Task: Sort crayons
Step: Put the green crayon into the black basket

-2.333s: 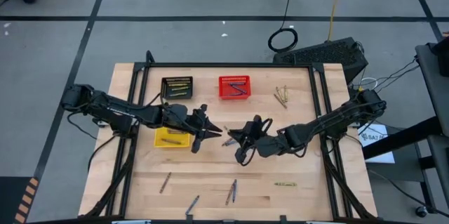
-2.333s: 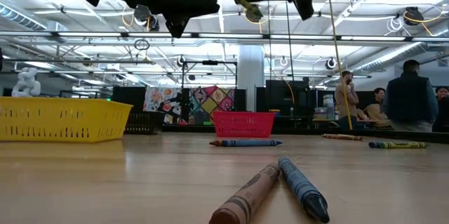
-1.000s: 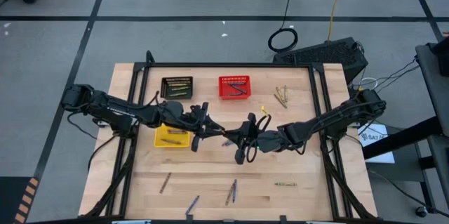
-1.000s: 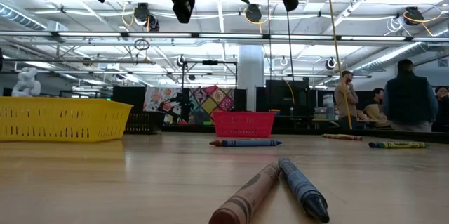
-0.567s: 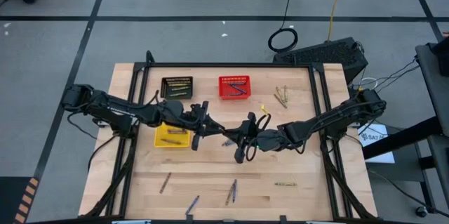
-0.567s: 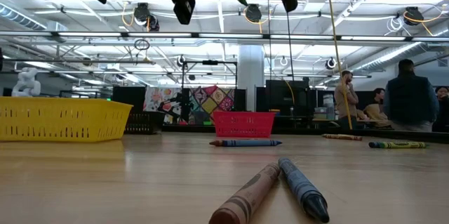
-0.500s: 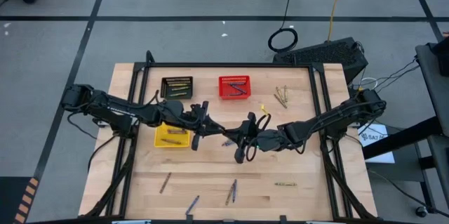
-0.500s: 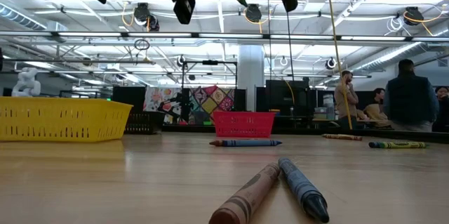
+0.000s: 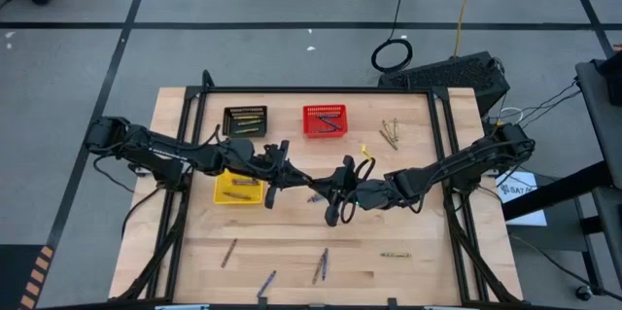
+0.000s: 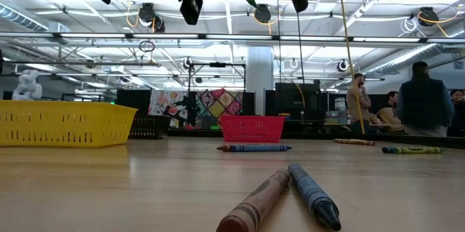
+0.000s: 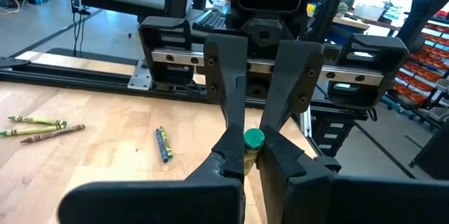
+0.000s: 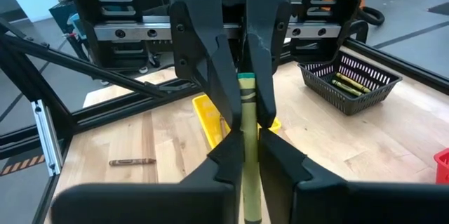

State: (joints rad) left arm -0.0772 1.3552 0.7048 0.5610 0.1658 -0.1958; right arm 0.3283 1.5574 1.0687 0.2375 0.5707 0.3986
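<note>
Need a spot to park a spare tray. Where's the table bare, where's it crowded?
Bare: the left strip below the yellow basket, ending at the brown crayon; also the right side between the crayon cluster and the lone green crayon. Crowded: mid-table, where the left gripper and right gripper meet on one crayon, and the back row of baskets.

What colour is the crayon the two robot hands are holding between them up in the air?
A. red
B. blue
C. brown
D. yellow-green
D: the right wrist view shows a yellow-green crayon running between the right gripper's fingers into the left gripper's fingers, and the left wrist view shows its green end pinched there too.
</note>
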